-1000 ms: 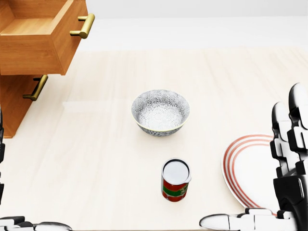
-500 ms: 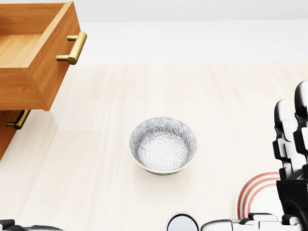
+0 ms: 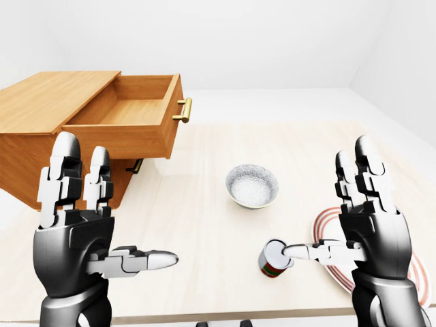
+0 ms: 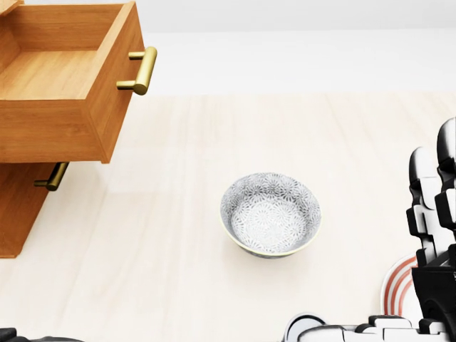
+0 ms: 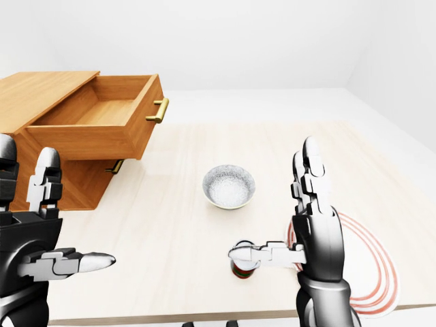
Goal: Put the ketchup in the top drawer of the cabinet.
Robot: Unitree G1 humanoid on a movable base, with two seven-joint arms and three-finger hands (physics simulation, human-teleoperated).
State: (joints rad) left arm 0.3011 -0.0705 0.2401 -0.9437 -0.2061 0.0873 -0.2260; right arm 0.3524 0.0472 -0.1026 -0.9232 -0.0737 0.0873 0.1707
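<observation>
The ketchup [image 3: 272, 266] is a small red container with a green band and a white top. It stands upright on the pale table, below the bowl in the left-eye view. My right hand [image 3: 332, 216] is open just right of it. Its thumb [image 3: 300, 252] points left across the ketchup's top, and I cannot tell whether they touch. My left hand [image 3: 119, 204] is open at the lower left, holding nothing. The wooden cabinet [image 3: 41, 102] stands at the upper left, its top drawer [image 3: 146, 139] pulled out and empty inside.
A patterned grey bowl [image 3: 252, 185] sits mid-table, between the ketchup and the drawer. A white plate with red rings [image 5: 371, 272] lies under and right of my right hand. The lower drawer's brass handle [image 4: 51, 178] shows beneath the open drawer.
The head camera has moved: the picture first slid down, then right. The ketchup has dropped to the head view's bottom edge. Both hands stay open.
</observation>
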